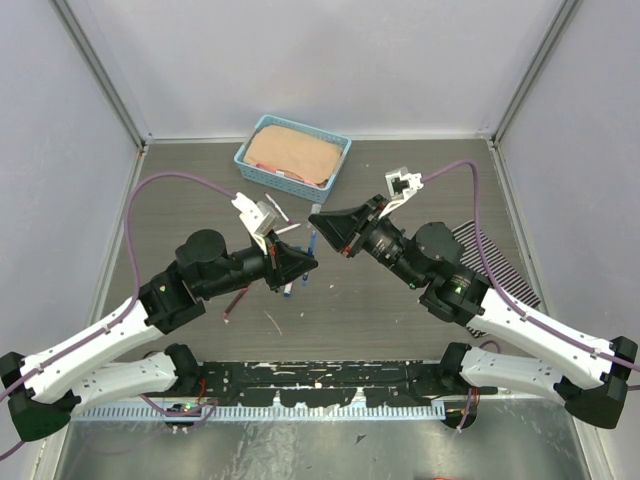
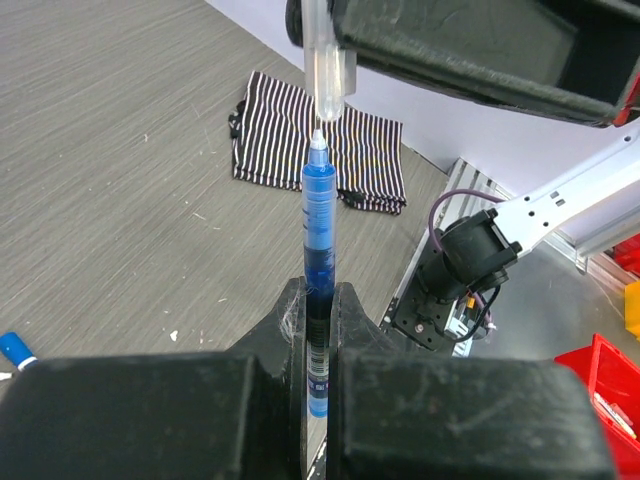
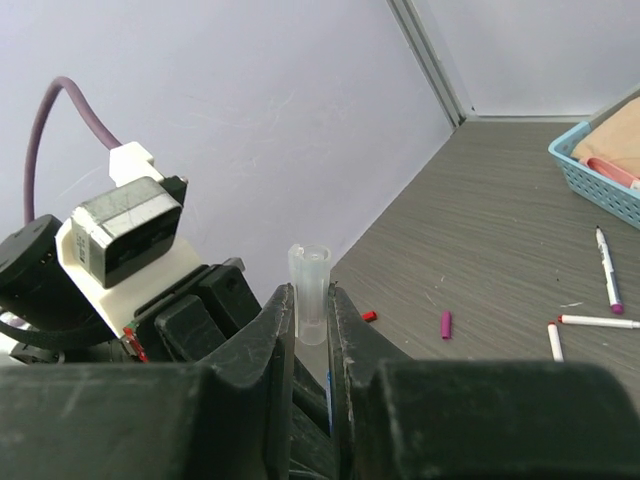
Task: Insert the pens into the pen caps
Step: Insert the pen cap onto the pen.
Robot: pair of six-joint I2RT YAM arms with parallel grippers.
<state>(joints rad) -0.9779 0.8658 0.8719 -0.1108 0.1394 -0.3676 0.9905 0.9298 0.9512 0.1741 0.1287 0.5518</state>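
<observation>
Blue pen (image 2: 318,230) at clear cap (image 2: 325,75), left wrist, magenta cap (image 3: 445,324), right wrist

No word, brand or number can be read in any view; the blue pen (image 2: 319,215) carries a short run of dark bars on its white lower barrel, where the left hand (image 2: 318,300) pinches it, perhaps a barcode, too blurred to read; any print on the clear cap (image 3: 309,270) in the right hand (image 3: 312,305), or on the loose pens (image 3: 606,270), is too small to tell.
</observation>
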